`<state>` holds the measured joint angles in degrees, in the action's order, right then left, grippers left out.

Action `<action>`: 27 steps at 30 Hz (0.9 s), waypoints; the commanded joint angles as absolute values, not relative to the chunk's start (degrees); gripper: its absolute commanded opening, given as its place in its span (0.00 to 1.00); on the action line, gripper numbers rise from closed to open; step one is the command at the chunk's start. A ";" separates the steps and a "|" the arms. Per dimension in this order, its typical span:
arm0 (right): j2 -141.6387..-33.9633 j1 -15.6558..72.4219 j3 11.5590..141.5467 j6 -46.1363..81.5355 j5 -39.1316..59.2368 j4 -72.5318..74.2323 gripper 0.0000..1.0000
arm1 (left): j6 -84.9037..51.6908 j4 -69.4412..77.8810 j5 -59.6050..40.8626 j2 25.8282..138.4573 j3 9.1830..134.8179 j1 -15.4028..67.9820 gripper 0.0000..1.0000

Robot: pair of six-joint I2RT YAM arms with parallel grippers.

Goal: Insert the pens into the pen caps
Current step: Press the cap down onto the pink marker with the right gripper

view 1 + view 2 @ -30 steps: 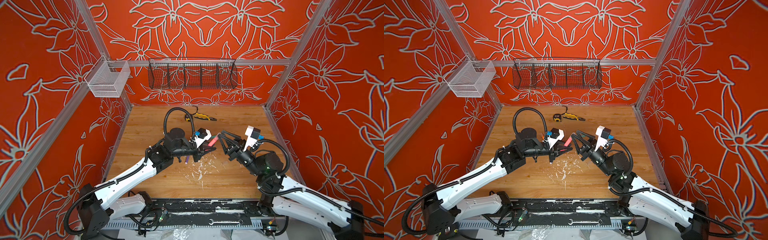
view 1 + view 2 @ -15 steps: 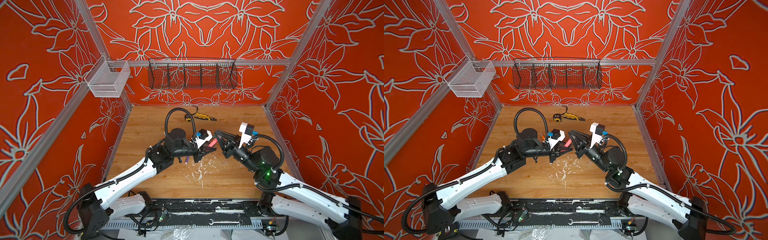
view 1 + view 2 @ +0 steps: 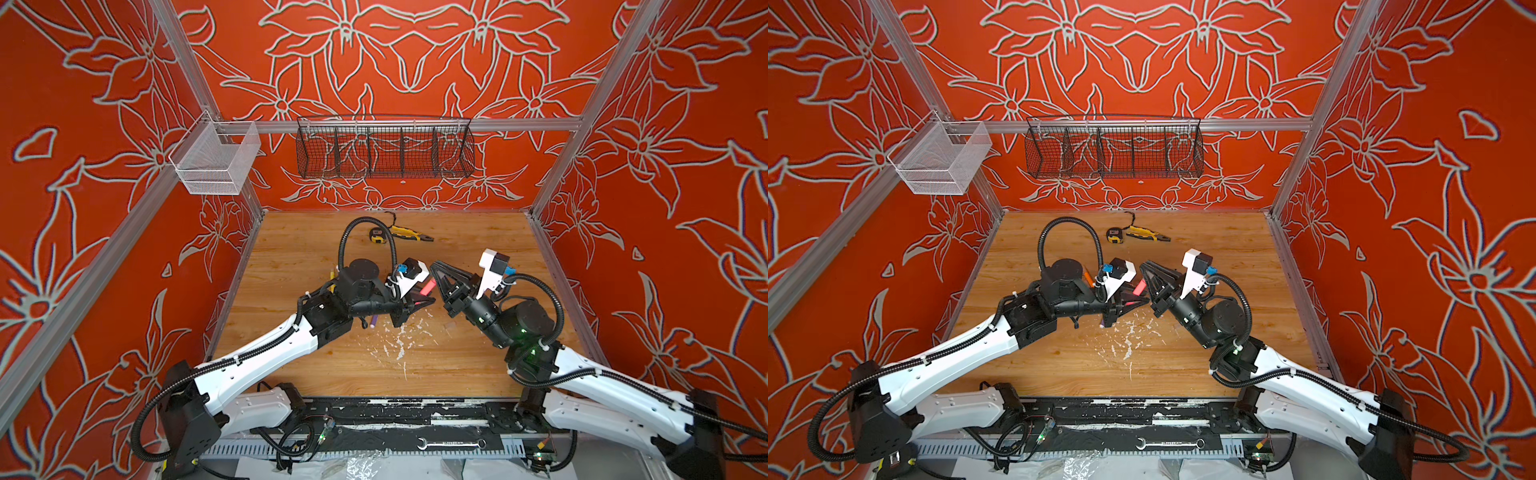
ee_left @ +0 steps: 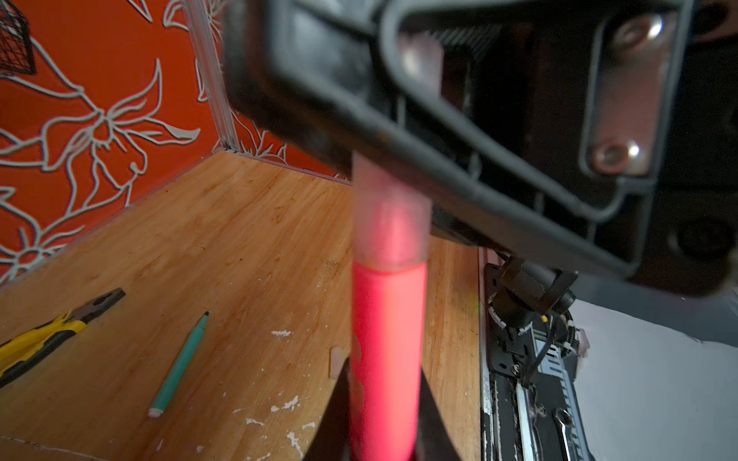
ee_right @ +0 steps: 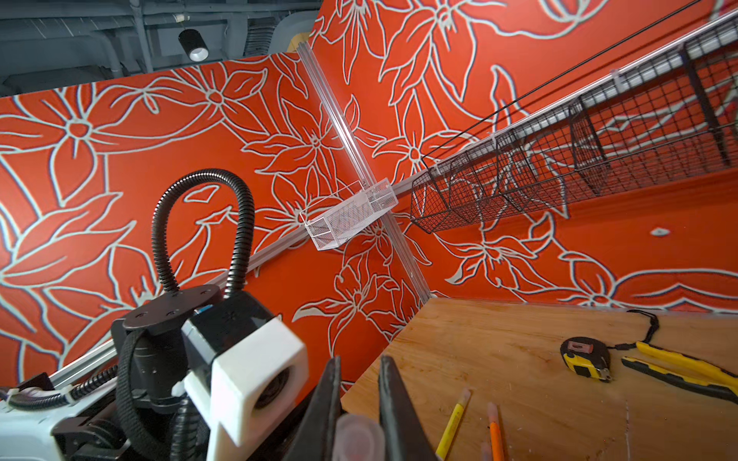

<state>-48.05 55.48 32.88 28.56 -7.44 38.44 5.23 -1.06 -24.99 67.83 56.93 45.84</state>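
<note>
Clear cap (image 5: pixel 359 433) half-hidden in end effector (image 5: pixel 360 361)

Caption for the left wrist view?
Pink-red pen in the left gripper, tip inside a clear cap held by the right gripper; green pen and pliers lie beyond.

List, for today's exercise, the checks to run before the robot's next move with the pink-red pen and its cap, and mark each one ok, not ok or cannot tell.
1. Grip of the left gripper on the pink-red pen: ok, shut on it.
2. Grip of the right gripper on the clear cap: ok, shut on it.
3. Cap mouth over the pen's end, in line with the barrel: ok in the left wrist view.
4. Cap pushed fully home: cannot tell.
5. Cap on the green pen: not ok; it lies bare-tipped on the table.
6. Both grippers apart from the pliers and tape measure: ok.
</note>
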 commanded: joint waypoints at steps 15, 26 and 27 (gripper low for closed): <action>-52.25 65.43 23.03 32.30 -0.53 39.32 0.00 | 0.96 15.62 -13.56 71.82 74.53 44.65 0.00; -52.74 71.55 22.21 30.76 -0.51 42.88 0.00 | 2.99 18.96 -4.13 74.10 77.00 44.18 0.00; -52.61 71.63 21.68 30.55 0.41 44.19 0.00 | 2.91 18.50 -3.80 74.25 77.64 43.92 0.00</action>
<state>-49.74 63.09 27.40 27.18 -22.74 58.37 7.73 -11.68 -24.05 72.75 69.04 47.75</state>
